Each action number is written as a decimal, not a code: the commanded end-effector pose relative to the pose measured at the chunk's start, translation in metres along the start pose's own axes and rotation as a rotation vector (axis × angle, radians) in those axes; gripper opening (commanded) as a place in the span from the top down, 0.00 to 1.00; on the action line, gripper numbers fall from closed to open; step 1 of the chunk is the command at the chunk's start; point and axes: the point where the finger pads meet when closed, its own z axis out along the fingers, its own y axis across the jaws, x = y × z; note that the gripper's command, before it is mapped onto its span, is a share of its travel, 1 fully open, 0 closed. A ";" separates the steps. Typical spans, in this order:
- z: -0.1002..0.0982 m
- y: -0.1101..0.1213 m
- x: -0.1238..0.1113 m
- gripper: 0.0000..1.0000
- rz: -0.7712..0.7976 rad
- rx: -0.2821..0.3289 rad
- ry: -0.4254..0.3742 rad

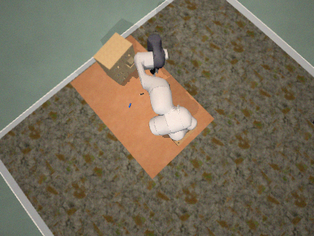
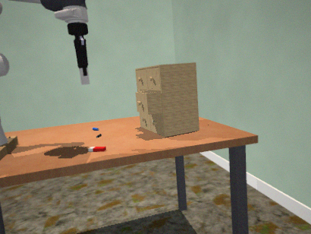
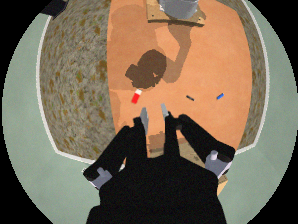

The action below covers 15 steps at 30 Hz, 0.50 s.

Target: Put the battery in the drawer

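The gripper hangs high above the table, pointing straight down, its fingers drawn close together with nothing between them; the wrist view confirms this, showing bare wood through the narrow gap between the two pads. The exterior view alone gives height: the fingertips sit roughly level with the top row of the small chest, well above the tabletop and to the left of the chest's front. That view also shows the chest's drawer fronts with their small knobs, the middle and lower drawers seeming to stand slightly proud of the top row, though the letters on them are too small to read. From the top camera the chest appears mostly as a plain lid at the table's far corner, with the arm's wrist just beside it. The red and silver cylinder that looks to be the AA battery lies on the table near the front edge, beside the arm's dark shadow; the wrist view shows it ahead of the fingers, while the top camera hides it under the arm. A small blue piece and a small black piece lie apart further back.
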 end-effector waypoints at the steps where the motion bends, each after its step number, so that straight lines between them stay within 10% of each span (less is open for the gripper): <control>1: 0.002 0.003 -0.001 0.80 0.012 0.000 0.000; 15: 0.027 0.049 -0.012 0.80 0.174 0.000 0.000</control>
